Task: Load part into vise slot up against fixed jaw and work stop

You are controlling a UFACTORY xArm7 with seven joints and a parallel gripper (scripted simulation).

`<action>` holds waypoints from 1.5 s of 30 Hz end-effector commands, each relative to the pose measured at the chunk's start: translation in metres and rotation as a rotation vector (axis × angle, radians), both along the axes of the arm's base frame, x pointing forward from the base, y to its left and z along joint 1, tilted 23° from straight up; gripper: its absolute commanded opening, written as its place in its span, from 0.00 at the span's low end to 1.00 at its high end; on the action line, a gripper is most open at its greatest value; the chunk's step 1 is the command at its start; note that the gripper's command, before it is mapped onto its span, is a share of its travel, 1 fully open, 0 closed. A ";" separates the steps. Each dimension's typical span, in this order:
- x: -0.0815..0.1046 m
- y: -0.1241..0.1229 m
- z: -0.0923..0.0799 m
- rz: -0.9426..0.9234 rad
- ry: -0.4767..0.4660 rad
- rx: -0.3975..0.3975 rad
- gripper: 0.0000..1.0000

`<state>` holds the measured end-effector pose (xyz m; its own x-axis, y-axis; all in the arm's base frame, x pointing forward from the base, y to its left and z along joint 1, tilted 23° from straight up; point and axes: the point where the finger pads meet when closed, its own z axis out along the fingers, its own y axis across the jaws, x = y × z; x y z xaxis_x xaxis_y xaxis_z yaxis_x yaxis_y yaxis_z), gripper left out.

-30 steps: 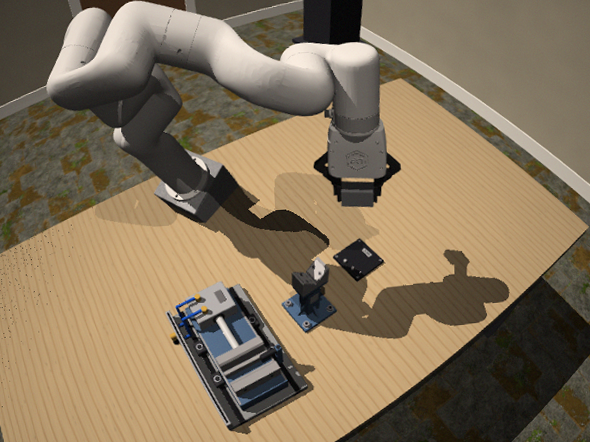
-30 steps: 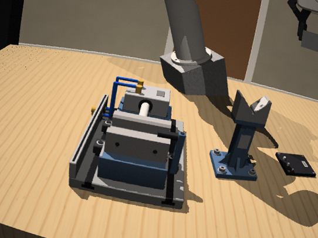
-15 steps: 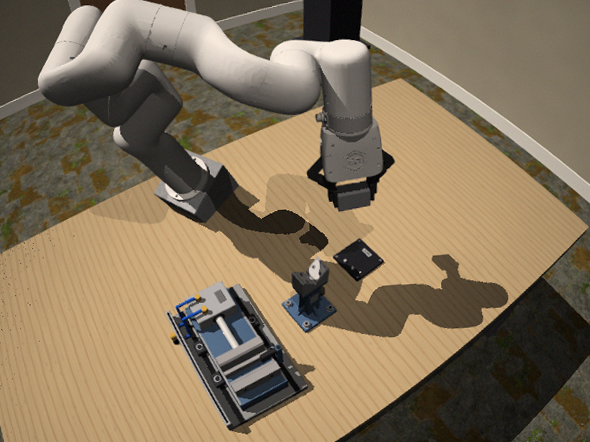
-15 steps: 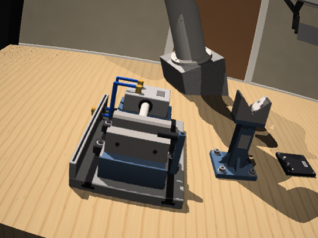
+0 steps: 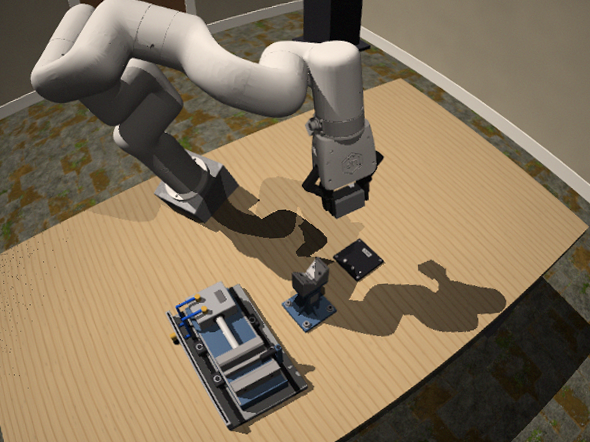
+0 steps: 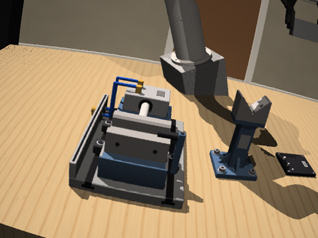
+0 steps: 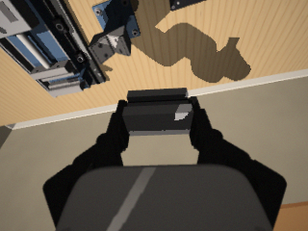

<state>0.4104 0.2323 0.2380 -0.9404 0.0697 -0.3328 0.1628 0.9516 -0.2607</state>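
Arm bent overhead; pincer (image 5: 347, 201) points down, seemingly clamping part (image 5: 350, 201).

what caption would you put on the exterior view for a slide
Gripper holds the part high above the bare infeed plate, with the V-block and open vise waiting below.

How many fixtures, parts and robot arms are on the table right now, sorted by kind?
Vise: 1
V-block: 1
Infeed plate: 1
Part, gripped in the end effector high above the table: 1
Robot arm: 1
Total: 5
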 end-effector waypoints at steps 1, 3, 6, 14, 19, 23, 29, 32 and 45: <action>0.002 -0.006 0.005 0.121 0.039 -0.027 0.00; 0.002 -0.008 0.006 0.165 0.054 -0.040 0.00; 0.003 -0.012 0.007 0.230 0.077 -0.060 0.00; 0.005 -0.021 0.007 0.361 0.125 -0.101 0.00; 0.006 -0.028 0.006 0.468 0.166 -0.135 0.00; 0.007 -0.033 0.005 0.553 0.200 -0.161 0.00; 0.008 -0.039 0.003 0.636 0.233 -0.187 0.00; 0.009 -0.043 0.001 0.697 0.259 -0.205 0.00; 0.010 -0.056 -0.007 0.908 0.350 -0.269 0.00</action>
<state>0.4197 0.1785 0.2313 -0.6979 -0.7147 0.0459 -0.6716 0.6308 -0.3886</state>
